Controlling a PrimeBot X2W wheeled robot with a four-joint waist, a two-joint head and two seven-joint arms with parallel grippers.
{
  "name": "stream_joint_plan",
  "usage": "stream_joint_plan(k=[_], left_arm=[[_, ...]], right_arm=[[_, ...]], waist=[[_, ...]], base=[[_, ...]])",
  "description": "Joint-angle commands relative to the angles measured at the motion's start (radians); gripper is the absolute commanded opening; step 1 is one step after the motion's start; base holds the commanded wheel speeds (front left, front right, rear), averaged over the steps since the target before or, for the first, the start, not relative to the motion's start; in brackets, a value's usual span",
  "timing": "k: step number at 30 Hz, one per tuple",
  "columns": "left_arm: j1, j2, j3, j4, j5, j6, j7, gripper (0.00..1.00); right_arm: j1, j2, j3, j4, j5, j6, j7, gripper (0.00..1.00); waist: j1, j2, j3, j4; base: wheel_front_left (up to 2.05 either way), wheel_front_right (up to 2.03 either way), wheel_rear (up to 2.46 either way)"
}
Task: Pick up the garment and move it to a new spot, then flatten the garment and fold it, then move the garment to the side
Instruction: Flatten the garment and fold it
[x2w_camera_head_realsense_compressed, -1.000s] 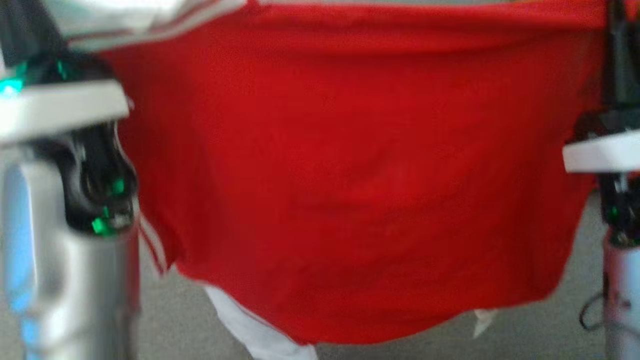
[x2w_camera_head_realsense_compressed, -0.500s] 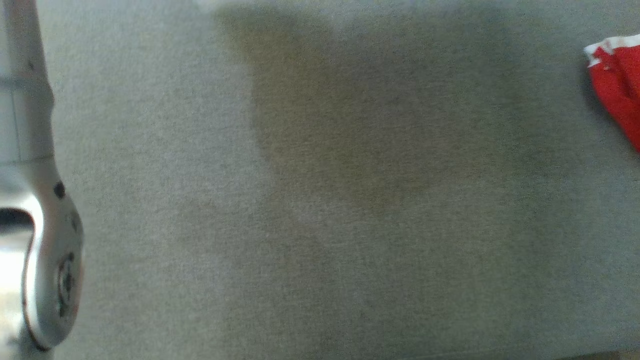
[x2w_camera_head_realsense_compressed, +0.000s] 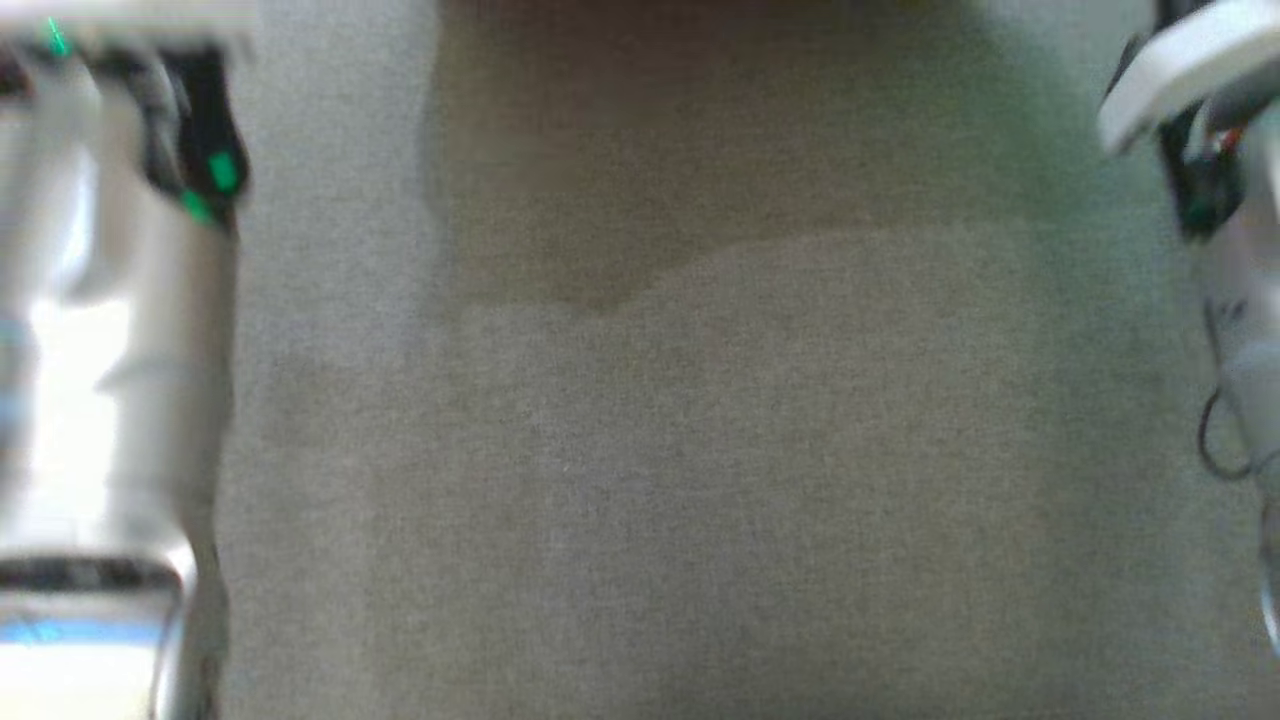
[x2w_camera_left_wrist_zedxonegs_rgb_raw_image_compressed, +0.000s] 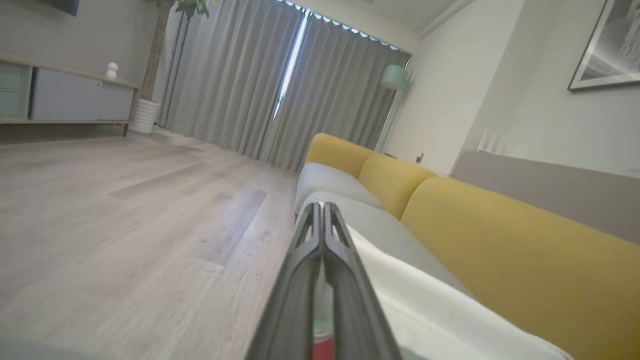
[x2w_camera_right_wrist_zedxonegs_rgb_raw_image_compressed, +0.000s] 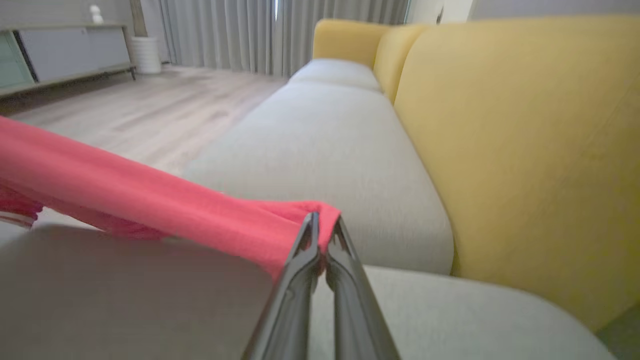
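The red, soft-cloth garment with a white trim is held off the pale grey fabric seat cushion of the sofa, not laid on it. In the right wrist view the two dark fingers of the right gripper are pressed together on a bunched corner of the red cloth. From that pinch a taut band of it is seen running toward that view's left edge.

In the left wrist view the left gripper is likewise closed, its fingers touching along their length, with a sliver of red caught between them low down. White cloth lies just beside them and is judged to be the garment's pale part.

The garment's long axis is therefore judged to be strung from one gripper to the other, across the seat's width and roughly at right angles to the mustard-yellow padded backrest. In the head view a broad dark shadow is cast on the cushion toward its far edge, so the cloth is taken to hang over that back part.

Neither arm is nearer, since both are on the cloth. For laying down, the span is best kept taut and lowered evenly toward the seat's middle.
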Motion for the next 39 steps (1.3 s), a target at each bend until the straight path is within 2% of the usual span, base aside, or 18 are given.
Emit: stream_joint_plan(k=[1, 5, 8, 13, 19, 26, 39], left_arm=[[0.002, 0.064, 0.024, -0.031, 0.006, 0.001, -0.016, 0.00], [0.178, 0.079, 0.012, -0.044, 0.011, -0.017, -0.020, 0.00], [0.300, 0.094, -0.010, -0.071, -0.002, -0.038, 0.014, 0.00], [0.490, 0.143, -0.083, -0.187, -0.030, -0.062, 0.139, 0.00], [0.675, 0.222, -0.153, -0.395, -0.074, -0.066, 0.302, 0.00], [0.831, 0.298, -0.178, -0.589, -0.128, -0.062, 0.448, 0.00], [1.019, 0.393, -0.183, -0.803, -0.225, -0.037, 0.629, 0.00]], right_arm=[[0.004, -0.007, 0.018, -0.017, 0.021, -0.001, 0.007, 0.00], [0.090, -0.031, 0.142, -0.011, 0.095, -0.001, 0.055, 0.00], [0.154, -0.061, 0.228, -0.039, 0.165, -0.001, 0.096, 0.00], [0.244, -0.146, 0.355, -0.121, 0.274, -0.001, 0.163, 0.00], [0.340, -0.258, 0.492, -0.231, 0.385, -0.001, 0.242, 0.00], [0.424, -0.343, 0.582, -0.332, 0.501, -0.001, 0.311, 0.00], [0.560, -0.425, 0.650, -0.495, 0.691, -0.001, 0.435, 0.00]], waist=[[0.0001, 0.0000, -0.022, 0.002], [0.0001, 0.0000, -0.075, -0.002], [0.0001, 0.0000, -0.118, -0.004], [0.0001, 0.0000, -0.179, -0.005], [0.0001, 0.0000, -0.234, 0.001], [0.0001, 0.0000, -0.287, 0.000], [0.0001, 0.0000, -0.360, -0.012]], base=[[0.00, 0.00, 0.00], [0.00, 0.00, 0.00], [0.00, 0.00, 0.00], [0.00, 0.00, 0.00], [0.00, 0.00, 0.00], [0.00, 0.00, 0.00], [0.00, 0.00, 0.00]])
